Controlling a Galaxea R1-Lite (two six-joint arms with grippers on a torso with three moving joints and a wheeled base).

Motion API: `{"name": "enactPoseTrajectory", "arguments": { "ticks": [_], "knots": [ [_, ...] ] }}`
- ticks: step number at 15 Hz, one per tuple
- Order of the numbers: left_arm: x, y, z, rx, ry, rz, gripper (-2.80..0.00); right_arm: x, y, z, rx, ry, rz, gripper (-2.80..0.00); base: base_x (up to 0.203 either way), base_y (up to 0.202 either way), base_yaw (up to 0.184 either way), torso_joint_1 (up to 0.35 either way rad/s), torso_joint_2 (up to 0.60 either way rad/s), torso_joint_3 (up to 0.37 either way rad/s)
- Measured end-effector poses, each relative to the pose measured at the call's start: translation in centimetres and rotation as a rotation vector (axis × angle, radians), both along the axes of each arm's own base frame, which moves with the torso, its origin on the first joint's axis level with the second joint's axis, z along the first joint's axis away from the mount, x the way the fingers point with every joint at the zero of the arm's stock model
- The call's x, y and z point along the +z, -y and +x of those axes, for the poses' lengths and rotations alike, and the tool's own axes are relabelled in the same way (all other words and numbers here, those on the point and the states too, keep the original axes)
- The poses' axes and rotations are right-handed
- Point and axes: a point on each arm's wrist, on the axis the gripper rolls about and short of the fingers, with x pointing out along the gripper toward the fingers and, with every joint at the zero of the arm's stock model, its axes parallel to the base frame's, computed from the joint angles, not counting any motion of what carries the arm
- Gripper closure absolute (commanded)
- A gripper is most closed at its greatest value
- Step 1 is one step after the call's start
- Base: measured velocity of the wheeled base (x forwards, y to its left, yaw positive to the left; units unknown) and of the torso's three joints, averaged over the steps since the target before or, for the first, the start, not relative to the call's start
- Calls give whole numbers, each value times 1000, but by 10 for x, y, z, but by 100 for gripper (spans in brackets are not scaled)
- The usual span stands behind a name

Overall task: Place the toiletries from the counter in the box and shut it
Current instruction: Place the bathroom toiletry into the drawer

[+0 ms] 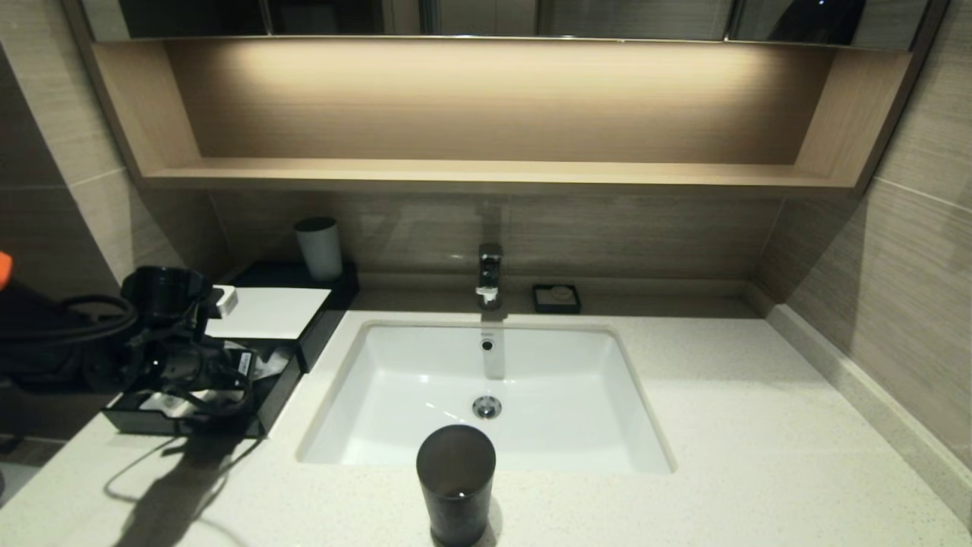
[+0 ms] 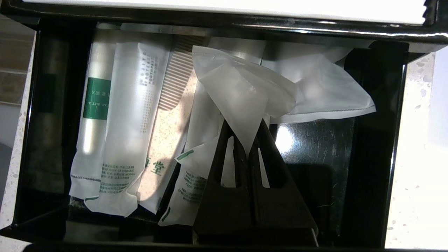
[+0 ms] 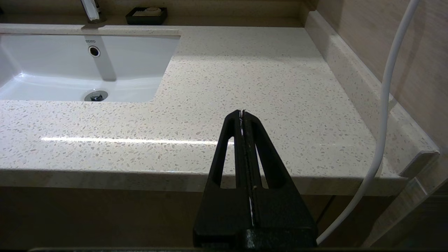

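The black box (image 1: 315,323) stands at the counter's (image 1: 729,425) left, with a white sheet top (image 1: 269,311) and its front drawer (image 2: 315,147) pulled open. My left gripper (image 1: 199,370) hangs over the open drawer. In the left wrist view it (image 2: 246,140) is shut on a corner of a translucent white sachet (image 2: 241,91) above the drawer floor. Several wrapped packets lie in the drawer: a long one with a green band (image 2: 95,105), a long clear one (image 2: 134,112), and a small green-printed sachet (image 2: 189,189). My right gripper (image 3: 242,113) is shut and empty by the counter's front edge, right of the basin (image 3: 70,70).
A dark cup (image 1: 456,479) stands at the basin's front rim. A grey cup (image 1: 319,247) stands on the back of the box. The faucet (image 1: 490,273) and a small black soap dish (image 1: 557,298) are at the back. A wooden shelf (image 1: 486,175) runs above. A white cable (image 3: 385,105) hangs beside the right gripper.
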Motion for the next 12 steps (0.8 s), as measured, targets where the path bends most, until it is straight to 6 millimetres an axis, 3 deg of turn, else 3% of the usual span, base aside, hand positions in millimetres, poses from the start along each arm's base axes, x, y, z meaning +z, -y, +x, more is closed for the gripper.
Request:
{"name": "enactPoseTrajectory", "arguments": {
  "ticks": [12],
  "knots": [
    [-4,-7,4,20,-10,-2,0,0,0,0,0,0,0,0,0,0,0,0,0,0]
  ]
}}
